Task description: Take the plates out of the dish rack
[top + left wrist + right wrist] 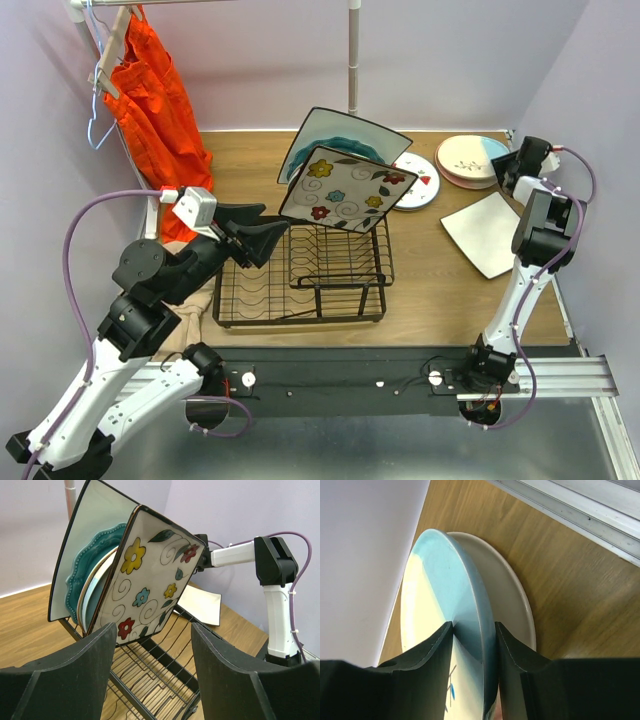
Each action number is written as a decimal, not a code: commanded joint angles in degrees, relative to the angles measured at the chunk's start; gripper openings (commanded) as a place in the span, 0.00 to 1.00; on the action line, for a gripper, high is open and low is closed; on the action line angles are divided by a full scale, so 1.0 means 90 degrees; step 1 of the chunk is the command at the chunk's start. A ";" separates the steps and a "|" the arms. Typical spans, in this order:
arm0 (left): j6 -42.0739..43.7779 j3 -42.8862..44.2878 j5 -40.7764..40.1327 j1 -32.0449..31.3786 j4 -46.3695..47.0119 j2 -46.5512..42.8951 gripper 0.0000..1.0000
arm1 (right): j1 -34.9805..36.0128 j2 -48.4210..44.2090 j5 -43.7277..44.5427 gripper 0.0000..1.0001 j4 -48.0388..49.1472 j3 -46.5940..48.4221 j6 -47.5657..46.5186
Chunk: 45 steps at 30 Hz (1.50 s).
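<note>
Hovering with the left gripper (pixel 270 224) at the nine o'clock side of the dish rack (pixel 300 292), fingers spread wide, gripping nothing, aimed at the flower print plate (pixel 345 190). Seeing that plate leaning in the upper tier, foremost of those not yet unloaded, with a dark teal scalloped plate (pixel 97 555) and a large white square plate (pixel 345 125) standing just behind it toward twelve o'clock. Judging this arm best held clear of the wires for now.

Noting, on the table (pixel 430 300) between one and three o'clock of the rack, a red-fruit plate (pixel 418 185) and a flat white square plate (pixel 488 235) lying unloaded.

Straddling the rim of the mint-and-cream plate (pixel 440 590) with the right gripper (pixel 474 630) at two o'clock of the rack, one finger close against each face; not managing to tell whether pinching or slack. Seeing the mint-and-cream plate lying on the pink plate, near edge seeming slightly raised.

Judging the step in hand to be the set-down: lowering that edge fully, spreading the fingers well clear of both faces, then backing straight out toward three o'clock in the plate's own plane, avoiding dragging the mint-and-cream plate off the stack.
</note>
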 commanded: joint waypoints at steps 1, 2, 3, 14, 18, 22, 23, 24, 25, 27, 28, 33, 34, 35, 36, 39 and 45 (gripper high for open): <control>0.0020 -0.0058 -0.0075 0.0028 0.0082 -0.0125 0.70 | -0.0029 0.0076 0.0324 0.46 -0.0502 0.0421 -0.0522; 0.0030 -0.0068 -0.0075 0.0028 0.0082 -0.0135 0.70 | -0.0029 0.0097 0.0314 0.46 -0.0531 0.0421 -0.0532; 0.0050 -0.0078 -0.0085 0.0037 0.0082 -0.0144 0.70 | -0.0039 0.0097 0.0314 0.46 -0.0532 0.0412 -0.0542; 0.0108 -0.0126 -0.0114 0.0028 0.0043 -0.0174 0.70 | -0.0039 0.0175 0.0499 0.48 -0.0658 0.0616 -0.1010; 0.0108 -0.0107 -0.0095 0.0037 0.0033 -0.0154 0.70 | -0.0059 0.0282 0.0548 0.49 -0.0776 0.0831 -0.1225; 0.0108 -0.0126 -0.0105 0.0028 0.0072 -0.0125 0.70 | -0.0068 0.0360 0.0588 0.51 -0.0981 0.0948 -0.1304; 0.0108 -0.0117 -0.0105 0.0028 0.0101 -0.0115 0.70 | -0.0068 0.0399 0.0578 0.51 -0.1010 0.0968 -0.1313; 0.0108 -0.0107 -0.0095 0.0028 0.0092 -0.0077 0.70 | -0.0068 0.0419 0.0578 0.51 -0.1020 0.0978 -0.1313; 0.0108 -0.0088 -0.0085 0.0037 0.0092 -0.0057 0.70 | -0.0068 0.0438 0.0607 0.51 -0.1078 0.0997 -0.1333; 0.0099 -0.0078 -0.0075 0.0028 0.0092 -0.0027 0.70 | -0.0068 0.0497 0.0627 0.52 -0.1166 0.1114 -0.1362; 0.0108 -0.0068 -0.0075 0.0028 0.0101 -0.0018 0.70 | -0.0068 0.0507 0.0714 0.52 -0.1273 0.1153 -0.1411; 0.0118 -0.0078 -0.0085 0.0028 0.0150 0.0002 0.70 | -0.0068 0.0468 0.1007 0.52 -0.1430 0.1290 -0.1635; 0.0118 -0.0078 -0.0085 0.0028 0.0160 0.0012 0.70 | -0.0068 0.0448 0.1037 0.52 -0.1469 0.1290 -0.1684; 0.0118 -0.0087 -0.0075 0.0037 0.0170 0.0021 0.70 | -0.0068 0.0448 0.1095 0.51 -0.1479 0.1281 -0.1675; 0.0128 -0.0087 -0.0075 0.0028 0.0189 0.0041 0.70 | -0.0068 0.0429 0.1095 0.51 -0.1479 0.1281 -0.1675; 0.0128 -0.0097 -0.0046 0.0028 0.0238 0.0099 0.70 | -0.0068 0.0487 0.0959 0.51 -0.1498 0.1349 -0.1675; 0.0138 -0.0107 -0.0036 0.0028 0.0248 0.0090 0.70 | -0.0068 0.0624 0.0920 0.52 -0.1723 0.1554 -0.1723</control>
